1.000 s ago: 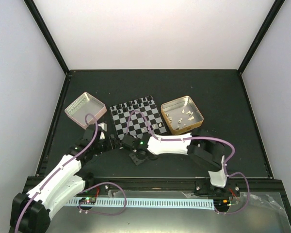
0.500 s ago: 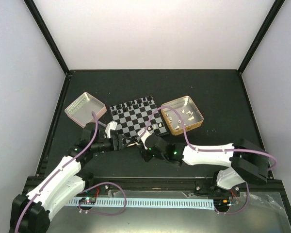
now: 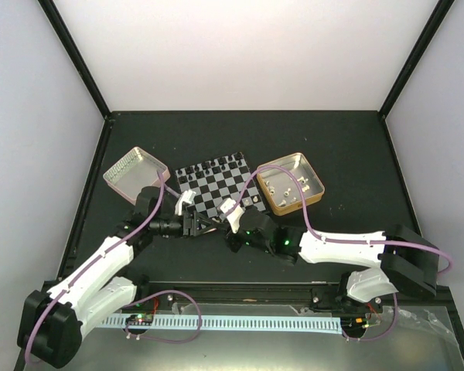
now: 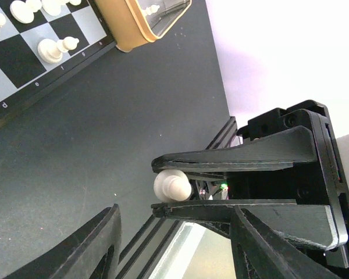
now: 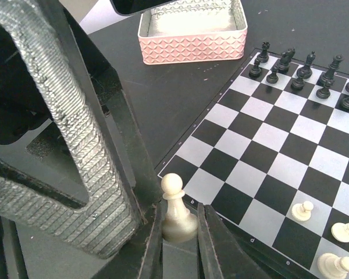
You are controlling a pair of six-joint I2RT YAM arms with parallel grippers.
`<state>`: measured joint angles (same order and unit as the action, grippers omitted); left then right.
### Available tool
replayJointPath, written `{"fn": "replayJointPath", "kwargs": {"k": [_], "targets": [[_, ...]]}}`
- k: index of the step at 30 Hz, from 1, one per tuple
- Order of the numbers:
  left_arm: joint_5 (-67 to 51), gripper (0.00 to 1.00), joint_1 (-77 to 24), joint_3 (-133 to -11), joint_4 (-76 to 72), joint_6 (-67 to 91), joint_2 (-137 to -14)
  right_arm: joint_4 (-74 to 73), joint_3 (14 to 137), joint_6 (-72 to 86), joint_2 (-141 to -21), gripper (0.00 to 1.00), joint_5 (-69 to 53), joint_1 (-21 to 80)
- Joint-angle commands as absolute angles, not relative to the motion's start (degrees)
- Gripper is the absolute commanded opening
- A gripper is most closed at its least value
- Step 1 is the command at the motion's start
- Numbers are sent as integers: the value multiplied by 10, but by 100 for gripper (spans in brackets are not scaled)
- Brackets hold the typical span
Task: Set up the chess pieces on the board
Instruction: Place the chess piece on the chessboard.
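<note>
At ten o'clock from the board (image 3: pixel 213 188), as seen from above, a pale pink tin (image 3: pixel 137 175) is sitting on the dark table (image 3: pixel 340 147). Just outside the board's seven o'clock corner, the left gripper (image 3: pixel 195 225) is hovering with its fingers spread and nothing between them. Facing it, the right gripper (image 5: pixel 180 229) is pinching a white pawn (image 5: pixel 174 200) sideways by its base. Black pieces (image 5: pixel 302 67) are standing in two rows along the twelve o'clock edge, and a few white pieces (image 5: pixel 333 250) are standing near the four o'clock corner. Small letters are running along the border; d and e are readable. At three o'clock, a gold-rimmed tin (image 3: pixel 282 209) is holding loose white pieces (image 3: pixel 288 185).
</note>
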<state>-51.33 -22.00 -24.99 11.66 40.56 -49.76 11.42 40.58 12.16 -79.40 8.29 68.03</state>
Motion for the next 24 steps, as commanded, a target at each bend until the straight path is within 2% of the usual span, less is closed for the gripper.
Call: {"fn": "replayJointPath", "kwargs": {"k": [1, 3, 8, 11, 14, 18, 24], "targets": [[-532, 53, -226, -274, 102, 388, -503, 151, 421, 99, -792, 11, 60, 681], [-521, 51, -225, -273, 99, 390, -505, 149, 421, 94, -793, 11, 57, 681], [-517, 32, -225, -275, 79, 402, -512, 154, 417, 82, -791, 11, 46, 681], [-516, 31, -225, -272, 66, 412, -516, 161, 411, 76, -789, 11, 42, 681], [-503, 37, -225, -275, 69, 410, -514, 160, 410, 70, -788, 11, 39, 681], [-496, 38, -224, -279, 68, 416, -521, 162, 405, 67, -785, 11, 41, 680], [-493, 23, -222, -268, 42, 442, -532, 182, 391, 63, -776, 11, 43, 681]]}}
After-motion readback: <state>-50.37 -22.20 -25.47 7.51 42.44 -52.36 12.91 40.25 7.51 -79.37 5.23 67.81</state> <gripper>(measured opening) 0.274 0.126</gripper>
